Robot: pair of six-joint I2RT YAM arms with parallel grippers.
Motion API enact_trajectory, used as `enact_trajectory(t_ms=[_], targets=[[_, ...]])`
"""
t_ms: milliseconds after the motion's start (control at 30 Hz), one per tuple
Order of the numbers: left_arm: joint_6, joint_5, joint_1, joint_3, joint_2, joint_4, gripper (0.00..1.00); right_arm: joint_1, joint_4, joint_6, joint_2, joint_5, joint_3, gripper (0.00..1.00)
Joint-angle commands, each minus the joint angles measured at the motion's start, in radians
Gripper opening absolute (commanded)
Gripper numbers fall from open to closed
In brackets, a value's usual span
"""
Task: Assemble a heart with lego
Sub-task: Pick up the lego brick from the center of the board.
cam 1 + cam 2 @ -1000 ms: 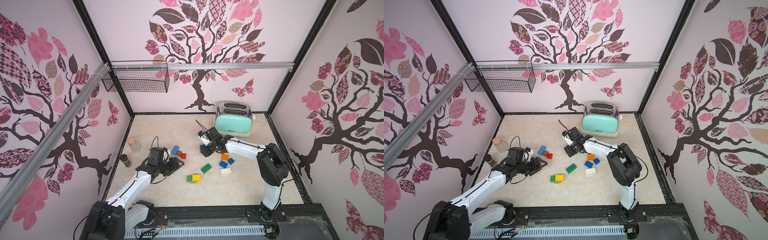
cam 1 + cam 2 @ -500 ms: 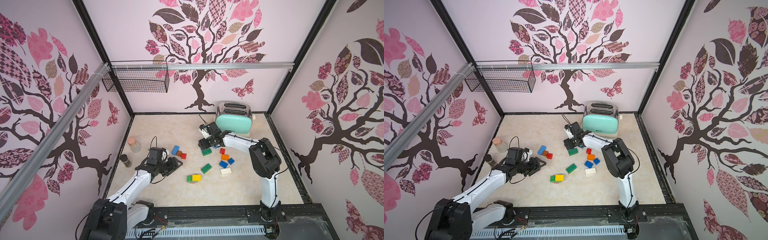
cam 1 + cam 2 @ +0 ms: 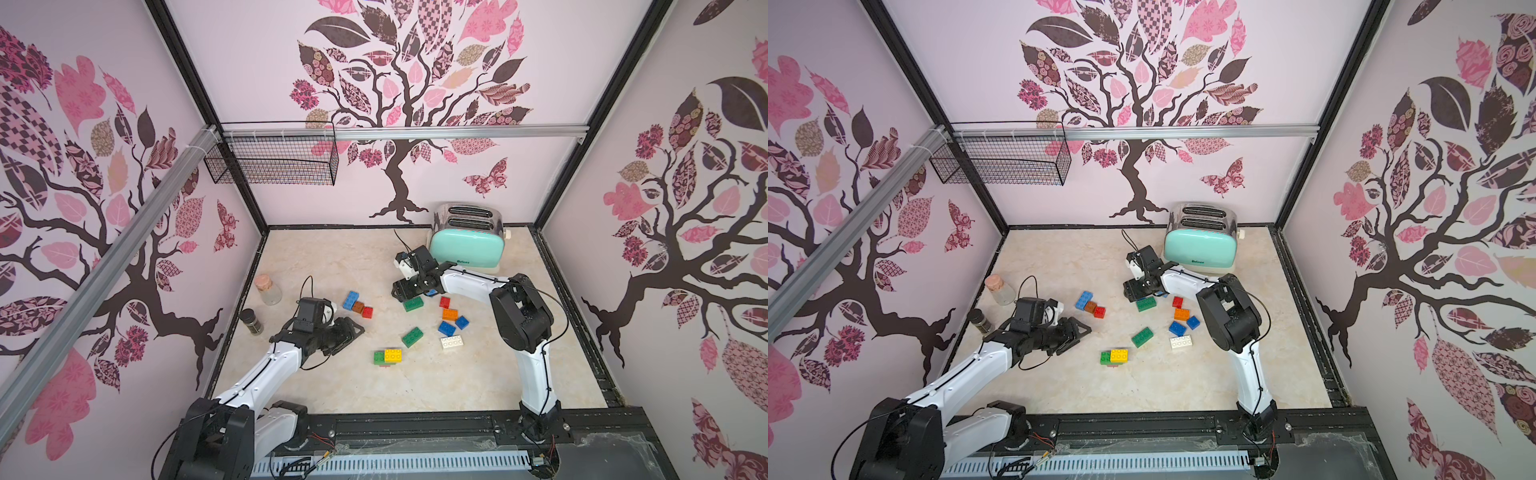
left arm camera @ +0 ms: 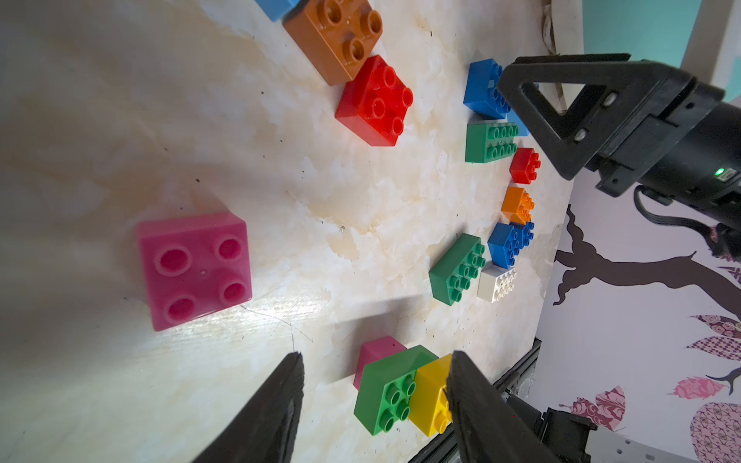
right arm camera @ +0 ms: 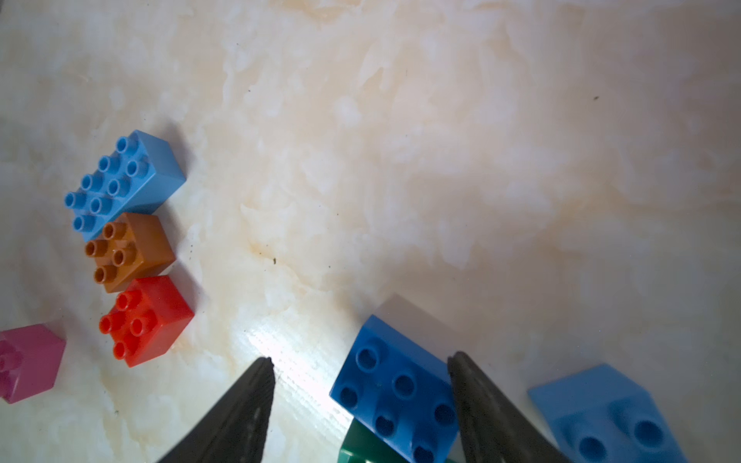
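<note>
Wrist views reveal a loose pink brick (image 4: 194, 270) that the top views miss.
Left gripper (image 4: 376, 356) gapes, empty; right gripper (image 5: 361, 358), jaws apart, straddles a blue brick (image 5: 397, 385); green-yellow stack (image 3: 387, 356) sits studs-up, front-centre on the tabletop (image 3: 332, 257).

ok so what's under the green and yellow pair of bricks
A pink brick sits under the green brick and yellow brick, one corner sticking out. Its remaining part, and anything else beneath, is covered.

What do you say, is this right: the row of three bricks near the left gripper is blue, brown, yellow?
No. The row near the left gripper is blue brick, brown brick, red brick, not yellow; the right wrist view shows it.
</note>
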Motion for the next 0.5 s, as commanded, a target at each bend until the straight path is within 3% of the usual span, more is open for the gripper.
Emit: enact_trajectory(t_ms=[0,300,467], targets=[[0.005,0.009,0.005,-0.01,-0.013,0.014,0.6,0.008,-0.017,0.03,-0.031,-0.05,-0.033,0.72],[-0.01,0.009,0.005,-0.028,-0.031,0.02,0.6,0.07,-0.015,0.039,-0.097,-0.101,-0.064,0.72],[-0.018,0.009,0.005,-0.036,-0.049,0.02,0.6,0.079,-0.041,0.002,-0.108,-0.038,-0.059,0.72]])
